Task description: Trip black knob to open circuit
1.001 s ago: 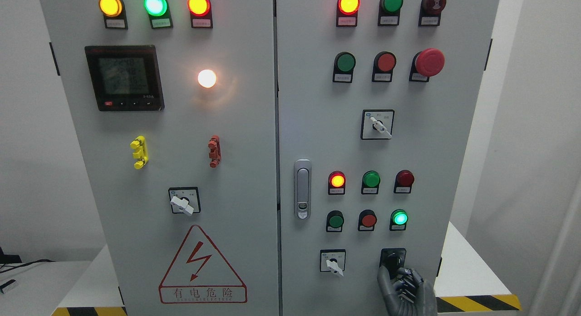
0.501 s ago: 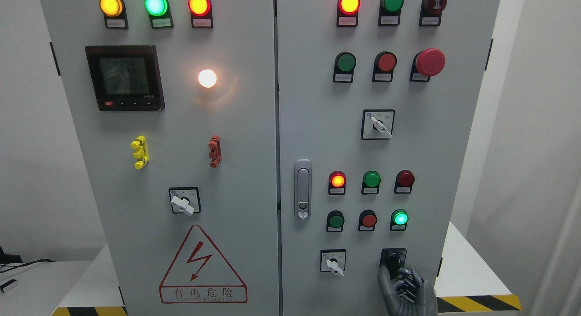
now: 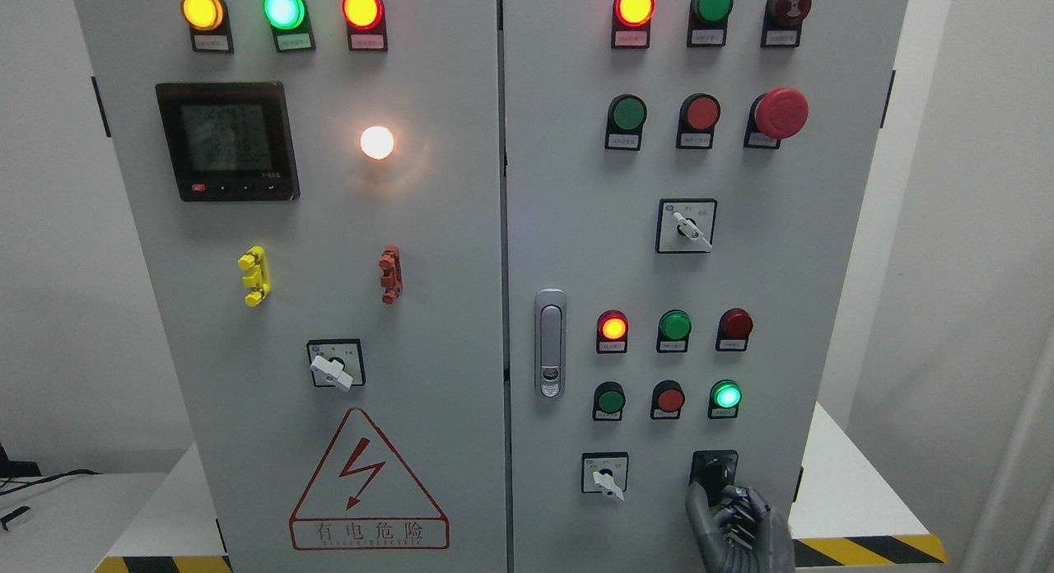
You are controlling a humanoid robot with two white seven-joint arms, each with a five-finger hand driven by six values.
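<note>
Black knob [image 3: 713, 472]: lower right of the frame, on the grey cabinet's right door [image 3: 576, 227].
Right hand [image 3: 735, 524]: rises from the bottom edge, fingers curled, thumb and fingertips closed around the knob.

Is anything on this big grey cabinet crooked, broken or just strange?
Nothing stands out. The cabinet looks intact, its lamps and switches in tidy rows. The right hand is at the black knob.

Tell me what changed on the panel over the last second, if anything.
Nothing visibly changed. The right hand stays at the black knob, fingers curled up against it, and the knob has not visibly turned. The lamps show the same colours, and the white selector switches keep their positions.
</note>
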